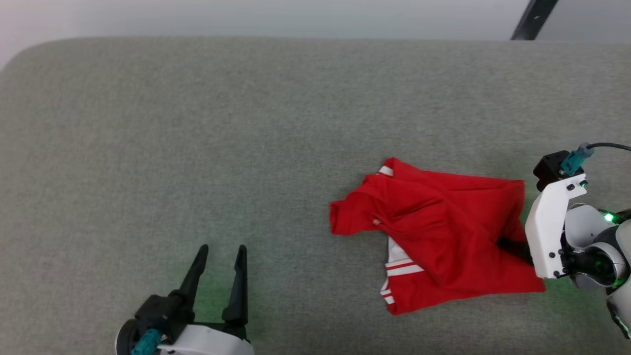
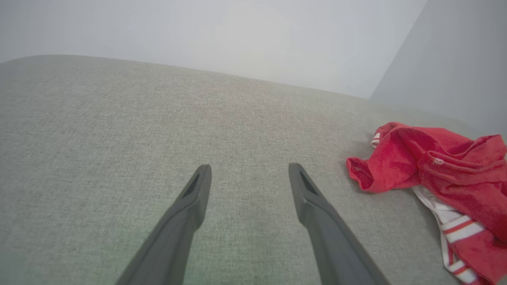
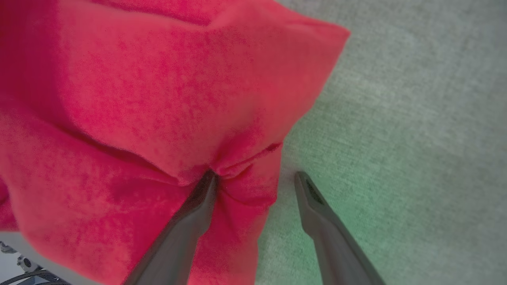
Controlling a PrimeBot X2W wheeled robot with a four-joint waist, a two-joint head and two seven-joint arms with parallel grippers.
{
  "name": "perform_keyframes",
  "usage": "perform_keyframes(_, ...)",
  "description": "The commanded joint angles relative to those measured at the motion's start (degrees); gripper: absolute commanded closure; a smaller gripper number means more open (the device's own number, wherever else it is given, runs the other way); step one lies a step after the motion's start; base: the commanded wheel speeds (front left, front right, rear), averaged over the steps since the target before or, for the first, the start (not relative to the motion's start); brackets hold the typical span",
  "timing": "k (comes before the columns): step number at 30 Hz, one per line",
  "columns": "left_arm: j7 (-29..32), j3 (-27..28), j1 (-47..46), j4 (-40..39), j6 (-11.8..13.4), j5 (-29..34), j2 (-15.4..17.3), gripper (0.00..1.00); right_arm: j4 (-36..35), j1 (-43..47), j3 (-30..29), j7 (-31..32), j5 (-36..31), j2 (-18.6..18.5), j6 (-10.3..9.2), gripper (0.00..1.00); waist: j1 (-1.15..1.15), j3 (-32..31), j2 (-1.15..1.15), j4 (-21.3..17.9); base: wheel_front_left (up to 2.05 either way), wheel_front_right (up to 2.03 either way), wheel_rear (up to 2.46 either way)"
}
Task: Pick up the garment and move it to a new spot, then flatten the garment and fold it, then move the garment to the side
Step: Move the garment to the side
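Soft red cloth shirt (image 1: 443,231), white trim with red stripes at its near left edge, on speckled grey-green woven fabric surface (image 1: 197,123). Left gripper (image 1: 222,248): black fingers, white body.

The left gripper (image 1: 223,249) is hovering low at the robot's left, its two dark fingers pointing forward and its jaws standing wide apart. The right gripper (image 3: 255,176) is reaching in from the right side, fingers pointing leftward, jaws also standing apart, a green light glowing beside its white wrist (image 1: 547,231).
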Motion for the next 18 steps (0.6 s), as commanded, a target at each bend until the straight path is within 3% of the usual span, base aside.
perform_keyframes(1,-0.23,-0.31,-1.12,0.63,-0.27,-0.01,-0.17,0.00,2.24,1.56,1.74,-0.38,0.59,0.72,-0.06,0.00,0.00,2.71,0.00,2.61,0.00,0.00,0.00)
perform_keyframes(6,-0.61,-0.61,-2.05,2.00,-0.36,-0.24,-0.37,0.00,5.49,2.40,4.04,-2.53,1.01,1.63,-0.07,0.00,0.00,3.10,0.00,2.86,0.00,0.00,0.00)
perform_keyframes(7,-0.67,-0.57,-2.29,2.33,-0.35,-0.31,-0.41,0.00,5.97,2.50,4.33,-3.26,1.21,1.91,-0.07,0.12,0.00,3.05,0.00,2.82,0.00,0.00,0.00)
perform_keyframes(9,-0.67,-0.38,-2.65,2.90,-0.40,-0.34,-0.45,0.00,6.49,2.42,5.06,-5.09,1.83,2.32,-0.07,0.84,0.00,2.74,0.00,2.59,0.00,0.00,0.00)
perform_keyframes(10,-0.71,-0.25,-2.80,3.16,-0.43,-0.27,-0.39,0.00,6.88,2.34,5.25,-6.03,1.96,2.52,-0.07,1.00,0.00,2.43,0.00,2.37,0.00,0.00,0.00)
perform_keyframes(18,-0.77,0.47,-2.62,4.11,-1.11,0.19,-0.15,0.00,7.13,1.67,4.15,-14.03,4.93,1.96,-0.15,1.00,0.00,0.21,0.00,-0.19,0.00,0.00,0.00)
